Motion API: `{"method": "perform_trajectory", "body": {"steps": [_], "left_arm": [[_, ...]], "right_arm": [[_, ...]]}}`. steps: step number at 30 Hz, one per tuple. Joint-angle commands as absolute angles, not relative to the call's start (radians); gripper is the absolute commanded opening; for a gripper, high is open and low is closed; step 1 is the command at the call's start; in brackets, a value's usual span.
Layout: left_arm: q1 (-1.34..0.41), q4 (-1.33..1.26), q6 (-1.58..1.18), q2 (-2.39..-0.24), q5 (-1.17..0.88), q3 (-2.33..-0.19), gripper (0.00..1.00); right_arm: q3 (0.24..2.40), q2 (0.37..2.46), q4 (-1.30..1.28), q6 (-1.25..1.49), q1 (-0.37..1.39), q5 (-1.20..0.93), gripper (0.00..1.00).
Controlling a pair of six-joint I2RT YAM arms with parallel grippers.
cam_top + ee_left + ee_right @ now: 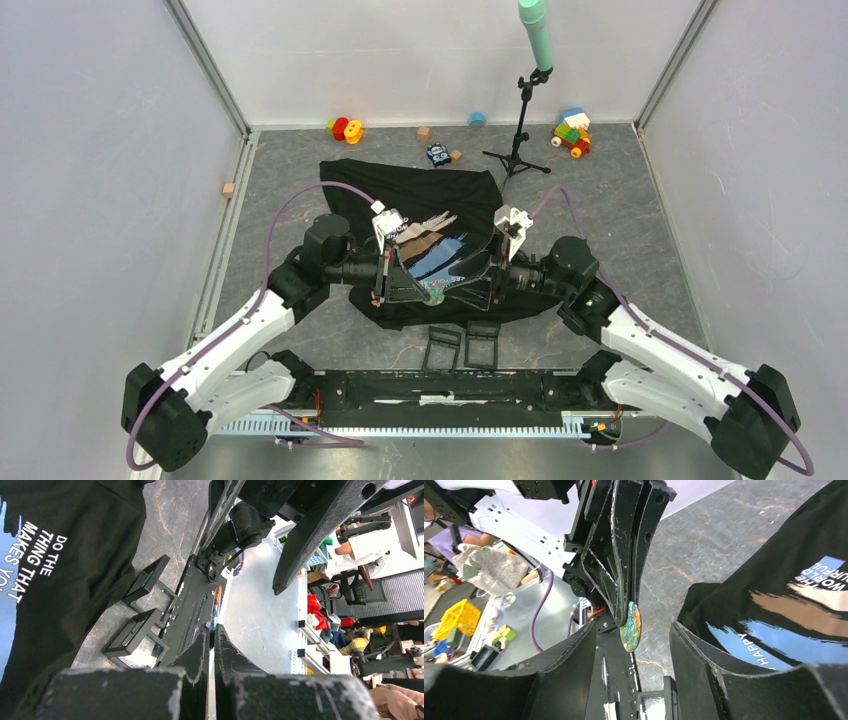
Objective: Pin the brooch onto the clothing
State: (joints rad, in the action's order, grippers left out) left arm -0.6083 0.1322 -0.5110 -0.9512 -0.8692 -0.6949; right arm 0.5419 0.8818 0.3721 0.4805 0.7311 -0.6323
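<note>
- Brooch (630, 626) is hanging edge-on, the left tool (212, 632) clenching it.
- Right tool (633, 635) is standing released, jaws either side of the brooch; it is probably best closing squarely on the rim.
- T-shirt (420, 185) is lying under and beyond the brooch, on the desk (650, 200).

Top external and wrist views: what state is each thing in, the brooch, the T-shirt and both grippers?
brooch: clamped edge-on at the left gripper's fingertips, not yet pinned.
T-shirt: spread out, print up.
left gripper: shut on the brooch.
right gripper: open, holding nothing.
</note>
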Motion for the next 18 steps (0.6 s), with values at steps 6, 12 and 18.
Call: {"method": "perform_trajectory", "body": {"steps": [6, 12, 18], "left_arm": [[-0.609, 0.065, -0.488, -0.942, -0.952, -0.706, 0.02], [-0.609, 0.064, -0.497, -0.943, -0.952, -0.702, 0.02], [-0.610, 0.064, -0.505, -0.951, -0.936, -0.706, 0.02]], "right_arm": [[0.536, 0.929, 0.439, 0.540, 0.729, -0.730, 0.54], [0.526, 0.965, 0.436, 0.518, 0.736, -0.742, 0.45], [0.509, 0.957, 0.419, 0.486, 0.742, -0.731, 0.34]]}}
